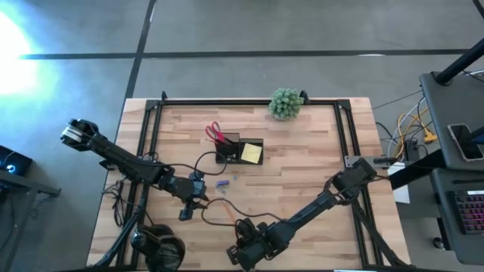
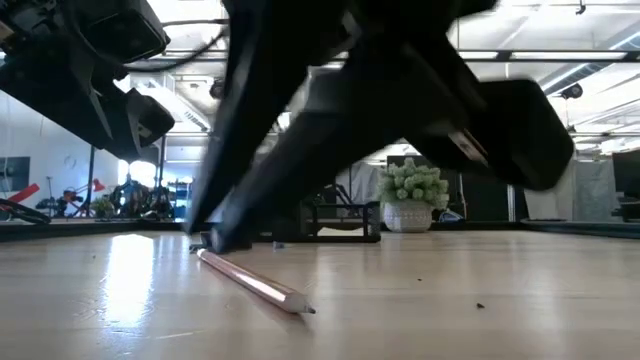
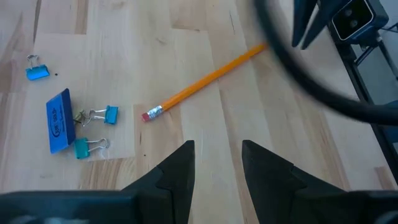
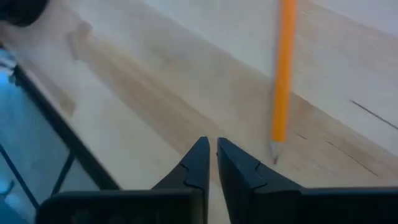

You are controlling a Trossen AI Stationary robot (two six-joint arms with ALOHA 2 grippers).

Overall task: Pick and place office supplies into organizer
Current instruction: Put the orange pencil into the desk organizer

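On the wooden table (image 1: 302, 166), near its far middle, the black organizer (image 1: 240, 151) is seen, with red-handled scissors (image 1: 215, 134) standing in its left end and a yellow sticky pad (image 1: 252, 153) in its right part. A green plant (image 1: 286, 103) is set at the far edge, and black headphones (image 1: 160, 246) lie at the near left corner.

An orange pencil (image 3: 208, 79) lies flat on the table between the two grippers, its eraser end towards the left gripper (image 3: 216, 163) and its sharpened tip just beside the right gripper (image 4: 211, 157). Nothing is held by either. The left gripper's fingers are seen apart, with bare wood between them; the right gripper's fingers are nearly together, only a thin slit being left, low over the table near its front edge.

Beside the left gripper, a blue eraser (image 3: 58, 121) and three small blue binder clips (image 3: 106, 115) are scattered on the wood, touching or just beside one another, well apart from the organizer.
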